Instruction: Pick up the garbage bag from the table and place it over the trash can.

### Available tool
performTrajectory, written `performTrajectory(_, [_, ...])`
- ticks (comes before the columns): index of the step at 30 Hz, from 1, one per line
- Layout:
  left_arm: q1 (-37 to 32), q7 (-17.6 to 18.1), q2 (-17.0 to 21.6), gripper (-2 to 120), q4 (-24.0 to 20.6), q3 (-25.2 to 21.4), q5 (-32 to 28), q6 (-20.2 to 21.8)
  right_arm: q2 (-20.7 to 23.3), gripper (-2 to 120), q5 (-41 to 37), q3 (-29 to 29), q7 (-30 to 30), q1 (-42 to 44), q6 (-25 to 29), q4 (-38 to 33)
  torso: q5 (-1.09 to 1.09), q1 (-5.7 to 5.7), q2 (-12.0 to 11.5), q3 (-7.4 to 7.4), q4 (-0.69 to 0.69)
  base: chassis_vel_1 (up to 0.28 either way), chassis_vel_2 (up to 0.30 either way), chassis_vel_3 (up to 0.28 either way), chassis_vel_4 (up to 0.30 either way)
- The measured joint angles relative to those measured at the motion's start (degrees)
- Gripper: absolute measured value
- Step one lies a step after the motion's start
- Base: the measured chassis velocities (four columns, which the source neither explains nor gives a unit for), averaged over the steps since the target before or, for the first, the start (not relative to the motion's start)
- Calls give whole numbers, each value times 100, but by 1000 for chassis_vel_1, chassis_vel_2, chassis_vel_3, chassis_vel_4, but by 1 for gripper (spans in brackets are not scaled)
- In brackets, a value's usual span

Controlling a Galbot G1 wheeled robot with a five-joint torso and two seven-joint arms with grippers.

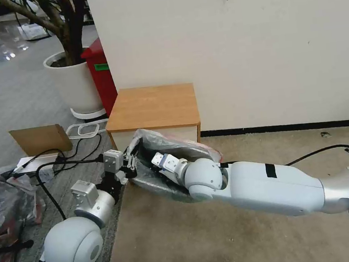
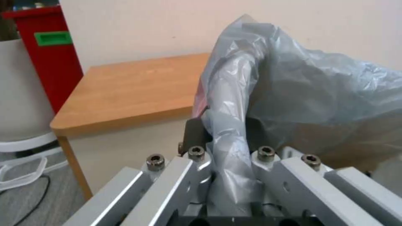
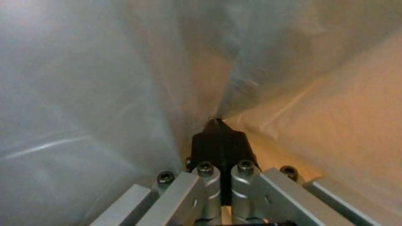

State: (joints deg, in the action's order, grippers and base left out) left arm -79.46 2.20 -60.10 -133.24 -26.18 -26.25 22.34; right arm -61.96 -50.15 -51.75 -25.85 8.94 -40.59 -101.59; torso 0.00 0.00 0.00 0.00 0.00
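Grey crinkled plastic lies closest to us: in the left wrist view our left gripper (image 2: 226,138) has its two dark fingers (image 2: 193,131) pinching a bunched fold of the garbage bag (image 2: 318,94), the film running down between the fingers and rising above them in a tall ridge with a little pink-red at its edge. From the head camera we see that same left gripper (image 1: 130,164) at the left lip of the bag's mouth, in front of the low table.

Our right arm reaches across from the right side and goes into the open bag (image 1: 176,143), so the wrist sits inside the plastic. In the right wrist view the right gripper (image 3: 220,138) shows its black fingertips (image 3: 209,142) pressed together, with the film (image 3: 105,94) gathering to a crease just at their tips; we cannot tell whether any plastic is caught between them.

We hold the bag off the floor, spread between our two arms, just in front of the white drawer front of the table (image 1: 154,104), whose orange-brown top is bare. Beyond the table, against the cream wall, stand a tall red bin (image 1: 102,76) and a white planter (image 1: 75,85). Off to our left on the grey carpet lies a heap of similar bags (image 1: 2,205).
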Motion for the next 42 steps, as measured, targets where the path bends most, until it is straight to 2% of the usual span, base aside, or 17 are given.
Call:
performTrajectory(10, [-224, -30, -33, 7, -183, -62, 56, 20, 6, 0, -68, -80, -53, 11, 0, 40, 0, 0, 0, 0, 1, 0, 0, 0, 0])
performTrajectory(14, [-339, -18, -58, 7, -211, -126, 27, 32, 154, 0, -145, -22, -46, 36, 2, -245, 0, 0, 0, 0, 0, 0, 0, 0, 0])
performTrajectory(25, [-298, 462, -167, 7, -47, -104, -230, 118, 310, 0, -438, 83, -67, 55, 13, -764, 0, 0, 0, 0, 0, 0, 0, 0, 0])
performTrajectory(34, [-378, 500, -212, 7, 28, -112, -380, 125, 275, 0, -603, 243, -155, 38, 20, -850, 0, 0, 0, 0, 0, 0, 0, 0, 0])
performTrajectory(42, [-343, 462, -140, 7, 6, -77, -422, 132, 286, 0, -598, 49, -162, -11, 20, -744, 1, 0, 0, 0, 0, 0, 0, 0, 0])
